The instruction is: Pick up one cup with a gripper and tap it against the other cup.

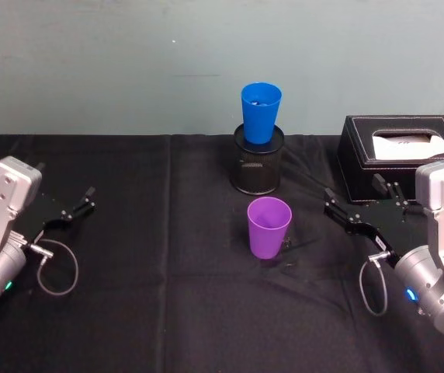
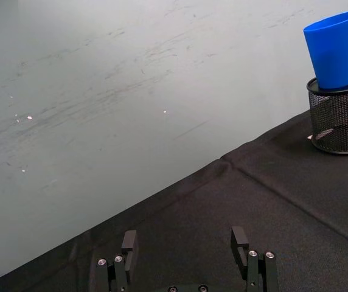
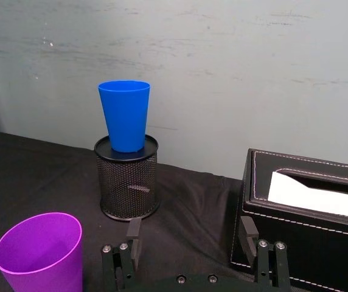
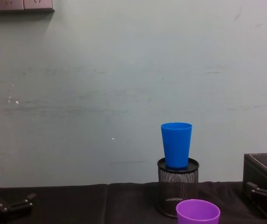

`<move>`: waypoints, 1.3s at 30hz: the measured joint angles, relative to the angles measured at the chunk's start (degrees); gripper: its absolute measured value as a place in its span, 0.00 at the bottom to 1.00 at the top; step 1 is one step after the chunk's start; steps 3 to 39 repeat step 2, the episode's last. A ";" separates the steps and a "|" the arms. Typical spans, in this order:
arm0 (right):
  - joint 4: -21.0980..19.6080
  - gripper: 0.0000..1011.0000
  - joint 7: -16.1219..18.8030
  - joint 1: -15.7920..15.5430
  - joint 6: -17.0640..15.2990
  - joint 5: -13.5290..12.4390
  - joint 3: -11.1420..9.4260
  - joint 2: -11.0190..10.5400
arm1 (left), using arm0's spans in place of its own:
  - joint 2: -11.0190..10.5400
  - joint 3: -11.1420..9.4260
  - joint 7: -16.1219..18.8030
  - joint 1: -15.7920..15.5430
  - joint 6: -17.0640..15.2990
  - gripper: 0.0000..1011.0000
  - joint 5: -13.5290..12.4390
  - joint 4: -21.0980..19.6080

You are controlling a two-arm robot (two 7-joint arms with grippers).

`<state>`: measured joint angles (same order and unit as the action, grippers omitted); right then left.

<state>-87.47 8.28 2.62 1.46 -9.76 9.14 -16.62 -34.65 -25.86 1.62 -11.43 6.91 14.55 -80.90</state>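
The purple cup [image 1: 269, 226] stands upright and mouth-up on the black tablecloth [image 1: 168, 311], nearest the robot and near table centre. Its interior appears empty in the right wrist view.

The right gripper [image 1: 364, 203] rests at the right of the table, jaws spread wide with nothing between them, well apart from the purple cup. The left gripper [image 1: 82, 203] sits at the far left, jaws likewise parted and empty.

Just behind the purple cup stands a black mesh pen holder [image 1: 258, 160]. The blue cup [image 1: 261, 113] is standing upright on its top, mouth-up; its contents cannot be determined.

A black tissue box [image 1: 404, 152] sits at the right rear, beside the right gripper. Open cloth lies left of the cups. The wall [image 1: 129, 62] bounds the far edge.
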 joint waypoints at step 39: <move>-0.01 0.99 0.00 -0.01 0.03 -0.01 0.01 -0.01 | 0.00 0.00 0.00 0.00 0.00 0.99 0.00 0.00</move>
